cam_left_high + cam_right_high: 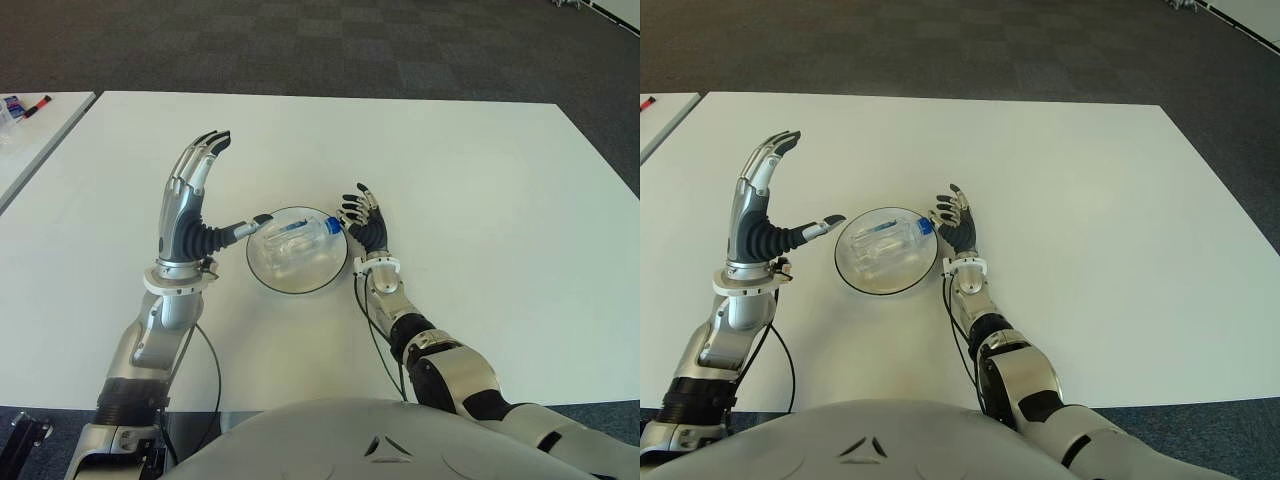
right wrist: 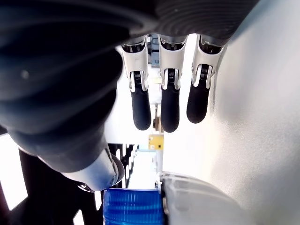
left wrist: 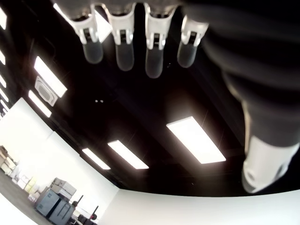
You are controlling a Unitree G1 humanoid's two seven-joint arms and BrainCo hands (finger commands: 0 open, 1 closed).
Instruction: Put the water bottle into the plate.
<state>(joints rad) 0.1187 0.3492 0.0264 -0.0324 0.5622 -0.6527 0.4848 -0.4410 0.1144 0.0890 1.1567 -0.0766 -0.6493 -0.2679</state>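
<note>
A clear water bottle with a blue cap lies on its side inside the round glass plate at the middle of the white table. My right hand is just right of the plate, fingers spread, holding nothing; its wrist view shows the blue cap close below the straight fingers. My left hand is raised upright left of the plate, fingers extended, thumb pointing toward the plate's rim.
The white table stretches wide to the right and back. A second table with markers stands at the far left. Dark carpet lies beyond the far edge.
</note>
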